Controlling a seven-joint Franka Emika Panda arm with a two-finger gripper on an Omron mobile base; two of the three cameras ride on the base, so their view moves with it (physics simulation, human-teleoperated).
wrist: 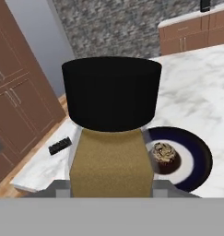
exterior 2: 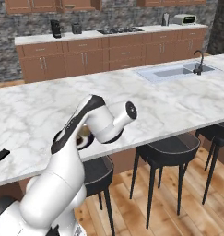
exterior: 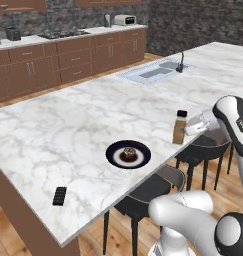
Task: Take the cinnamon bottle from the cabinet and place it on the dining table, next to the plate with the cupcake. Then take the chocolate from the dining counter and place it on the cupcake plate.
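Note:
The tan cinnamon bottle point(exterior: 179, 128) with its black cap stands upright over the marble dining table point(exterior: 68, 125), near the front edge and to the right of the plate. My gripper point(exterior: 186, 129) is shut on its body from the right. Whether the bottle's base touches the marble I cannot tell. The dark plate point(exterior: 114, 155) carries the cupcake point(exterior: 128, 153) in its middle. Further left near the front edge lies the black chocolate point(exterior: 59, 195). In the hand view the bottle point(wrist: 111, 161) is close up between my fingers, with the plate point(wrist: 198, 161), cupcake point(wrist: 165, 154) and chocolate point(wrist: 60, 145) behind it.
A sink with a dark faucet point(exterior: 180, 64) is set into the far right of the table. Black bar stools point(exterior: 203, 147) stand under the front edge beside my arm. Brown cabinets and a counter point(exterior: 68, 50) line the back wall.

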